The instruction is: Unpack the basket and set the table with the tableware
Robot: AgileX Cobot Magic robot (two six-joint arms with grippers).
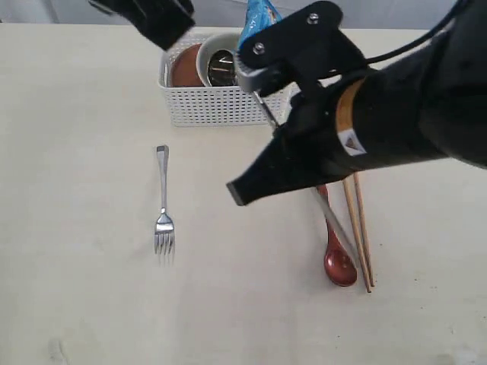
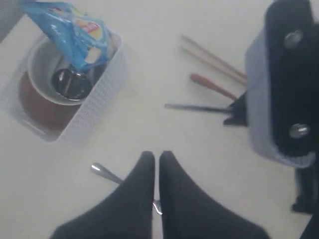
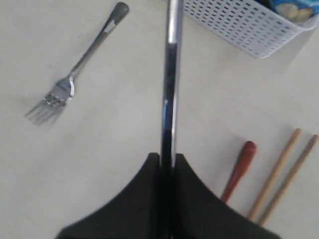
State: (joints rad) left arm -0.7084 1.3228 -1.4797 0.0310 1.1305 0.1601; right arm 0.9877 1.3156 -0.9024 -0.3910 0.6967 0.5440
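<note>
Right claw [image 3: 167, 160] pinches the slim steel knife [image 3: 171, 89] near its middle; it may twist loose onto the reddish-brown wooden spoon [image 1: 339, 268]. Left claw [image 2: 155, 162] closed, empty.

1. This looks like a robot lab bench set up as a dining scene. In the exterior view two black robot arms hang over it, the left arm [image 1: 156, 19] at 11 o'clock and the right arm [image 1: 426, 99] at 2 o'clock, with a black cable [image 1: 403, 47] running off the right one.
2. The plain pale beige table [image 1: 76, 304] fills nearly the whole view, with only a pale grey strip of backdrop [image 1: 76, 11] at 12 o'clock.
3. The props are household ones. A white perforated basket [image 1: 205, 106] sits at 12 o'clock, a steel fork [image 1: 163, 220] at 9 o'clock, and a reddish-brown spoon [image 1: 340, 268] with wooden chopsticks [image 1: 359, 228] at 4 o'clock.
</note>
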